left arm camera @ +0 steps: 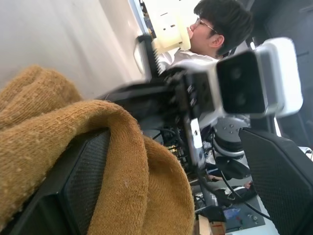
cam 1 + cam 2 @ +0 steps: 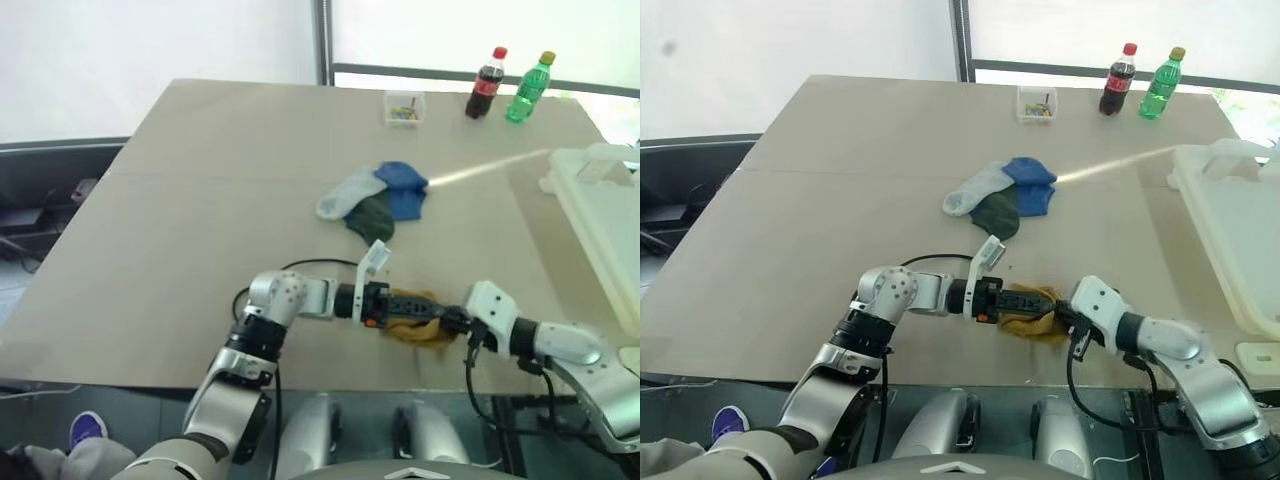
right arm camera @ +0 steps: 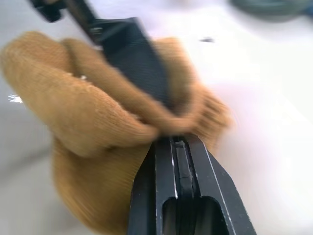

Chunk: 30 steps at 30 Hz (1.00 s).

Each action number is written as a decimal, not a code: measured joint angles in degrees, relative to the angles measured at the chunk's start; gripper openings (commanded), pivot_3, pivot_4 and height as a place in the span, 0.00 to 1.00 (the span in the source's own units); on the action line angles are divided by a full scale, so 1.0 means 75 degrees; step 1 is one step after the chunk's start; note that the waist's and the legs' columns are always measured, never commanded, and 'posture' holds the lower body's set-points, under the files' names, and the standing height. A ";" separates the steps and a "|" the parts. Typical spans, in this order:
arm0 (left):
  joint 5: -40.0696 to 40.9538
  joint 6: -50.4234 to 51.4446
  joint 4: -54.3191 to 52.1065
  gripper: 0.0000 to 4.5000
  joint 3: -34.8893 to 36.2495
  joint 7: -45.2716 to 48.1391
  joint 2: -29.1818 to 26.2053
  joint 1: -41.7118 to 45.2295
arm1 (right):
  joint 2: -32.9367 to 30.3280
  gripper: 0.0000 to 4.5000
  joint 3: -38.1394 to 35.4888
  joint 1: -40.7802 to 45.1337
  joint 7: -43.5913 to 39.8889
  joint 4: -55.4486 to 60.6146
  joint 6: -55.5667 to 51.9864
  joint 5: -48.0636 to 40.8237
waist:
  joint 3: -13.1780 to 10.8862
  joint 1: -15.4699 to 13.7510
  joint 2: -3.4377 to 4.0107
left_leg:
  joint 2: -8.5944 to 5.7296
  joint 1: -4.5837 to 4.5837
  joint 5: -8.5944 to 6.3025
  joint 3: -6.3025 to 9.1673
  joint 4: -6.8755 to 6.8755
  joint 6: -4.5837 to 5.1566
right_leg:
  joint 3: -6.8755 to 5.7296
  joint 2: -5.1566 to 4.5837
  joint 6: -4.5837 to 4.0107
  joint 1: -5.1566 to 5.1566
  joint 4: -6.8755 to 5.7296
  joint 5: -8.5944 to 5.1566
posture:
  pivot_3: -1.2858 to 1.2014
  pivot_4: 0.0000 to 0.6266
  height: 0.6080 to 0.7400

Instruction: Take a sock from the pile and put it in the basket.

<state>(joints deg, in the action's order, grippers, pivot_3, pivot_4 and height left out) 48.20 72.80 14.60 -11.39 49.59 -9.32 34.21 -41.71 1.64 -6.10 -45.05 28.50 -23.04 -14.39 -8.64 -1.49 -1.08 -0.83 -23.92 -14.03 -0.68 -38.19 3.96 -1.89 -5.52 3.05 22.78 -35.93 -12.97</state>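
A mustard-yellow sock is seen at the near edge of the table, caught between the two grippers. The right gripper is clamped tight on one end of it, fingers pressed together, while the left gripper, pointing across toward the right, has its fingers spread wide, one of them draped by the knit fabric. Farther out, near the middle of the table, the pile is made up of a light grey, a dark green and a blue sock, lying touching one another and well apart from both grippers. The white basket is set at the right edge of the table, with bare tabletop between it and the held sock. At the far side a small clear box, a cola bottle and a green bottle stand upright, side by side. A person is visible in the left wrist view.
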 measured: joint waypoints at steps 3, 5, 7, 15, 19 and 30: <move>-0.0037 -0.0025 0.0065 0.99 0.0020 0.0051 0.0037 0.0024 | 0.0002 0.00 -0.0793 -0.0181 -0.0260 0.0662 -0.0627 -0.1255 | -0.0001 -0.0016 0.0001 | 0.0002 -0.0001 0.0002 0.0009 0.0001 0.0005 | -0.0008 0.0002 0.0000 -0.0002 0.0001 0.0000 | 0.52 0.24 0.91; -0.0074 -0.0044 0.0083 0.99 0.0022 0.0070 0.0069 0.0031 | 0.0123 0.00 -0.1167 -0.0195 -0.0223 0.0838 -0.0884 -0.1826 | -0.0001 -0.0025 0.0002 | 0.0001 -0.0001 0.0001 0.0010 0.0000 0.0003 | -0.0009 0.0001 0.0001 -0.0002 0.0001 0.0000 | 0.52 0.24 0.91; -0.0107 -0.0084 0.0094 0.99 0.0021 0.0103 0.0091 0.0040 | 0.0148 0.00 -0.1519 -0.0274 -0.0174 0.0979 -0.1065 -0.2212 | -0.0002 -0.0057 0.0002 | 0.0001 -0.0004 0.0000 0.0010 0.0000 0.0003 | -0.0009 -0.0001 0.0001 -0.0003 0.0005 0.0000 | 0.52 0.24 0.91; -0.0160 -0.0086 0.0119 0.99 0.0130 0.0211 0.0143 0.0043 | 0.0203 0.00 -0.0912 -0.0602 0.0413 0.1575 -0.1583 -0.2209 | -0.0009 -0.0086 0.0009 | 0.0001 -0.0009 -0.0003 0.0012 0.0002 0.0004 | -0.0010 -0.0001 0.0002 0.0002 0.0008 -0.0002 | 0.52 0.24 0.91; -0.0107 -0.0069 -0.0003 0.99 0.0234 0.0309 0.0077 0.0001 | 0.0863 0.00 -0.0123 -0.0344 0.0901 0.1289 -0.1585 -0.1879 | -0.0021 -0.0075 0.0033 | 0.0002 -0.0045 0.0001 0.0011 0.0001 0.0011 | -0.0010 0.0001 0.0001 0.0041 0.0007 -0.0001 | 0.52 0.24 0.91; -0.0320 -0.0517 -0.0697 0.99 0.0199 0.0603 -0.0436 -0.0312 | 0.0624 0.00 0.0981 -0.0205 0.0695 0.0450 -0.1047 -0.1049 | -0.0018 -0.0076 0.0039 | 0.0001 -0.0110 0.0020 0.0004 -0.0010 0.0037 | -0.0006 0.0026 -0.0002 0.0102 -0.0003 0.0001 | 0.52 0.24 0.91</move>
<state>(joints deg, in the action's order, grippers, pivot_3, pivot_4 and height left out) 45.81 68.93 9.37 -9.90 54.11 -12.59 31.87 -37.02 8.99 -7.64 -39.84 31.88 -30.89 -22.25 -8.77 -2.06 -0.79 -0.82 -24.74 -13.88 -0.64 -38.26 4.24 -1.94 -5.32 3.04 23.54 -35.95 -12.96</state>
